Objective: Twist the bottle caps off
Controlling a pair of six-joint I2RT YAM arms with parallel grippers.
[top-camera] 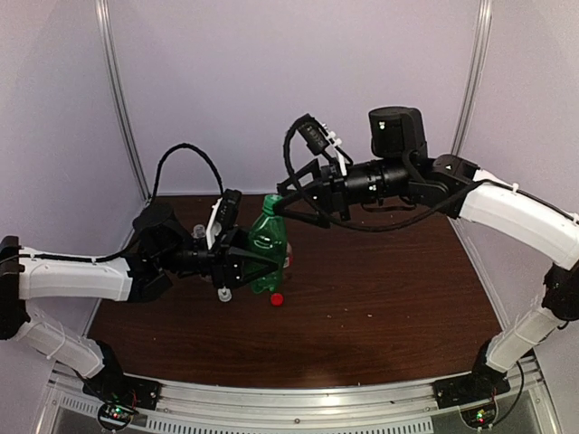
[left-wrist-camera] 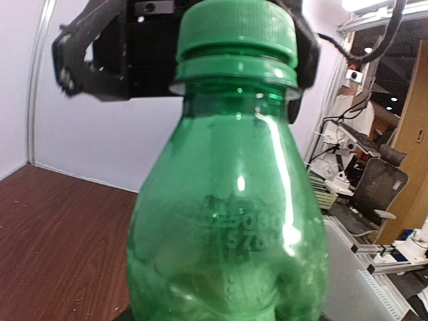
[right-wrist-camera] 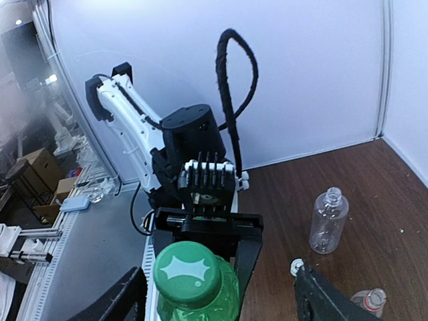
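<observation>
Dark wood table (top-camera: 380, 307); green cap (right-wrist-camera: 187, 271) (lilac walls (top-camera: 271, 72))

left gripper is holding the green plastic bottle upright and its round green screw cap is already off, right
No. The round green screw cap is still on the green plastic bottle, as the left wrist view shows. The left gripper does hold that bottle upright.
</observation>
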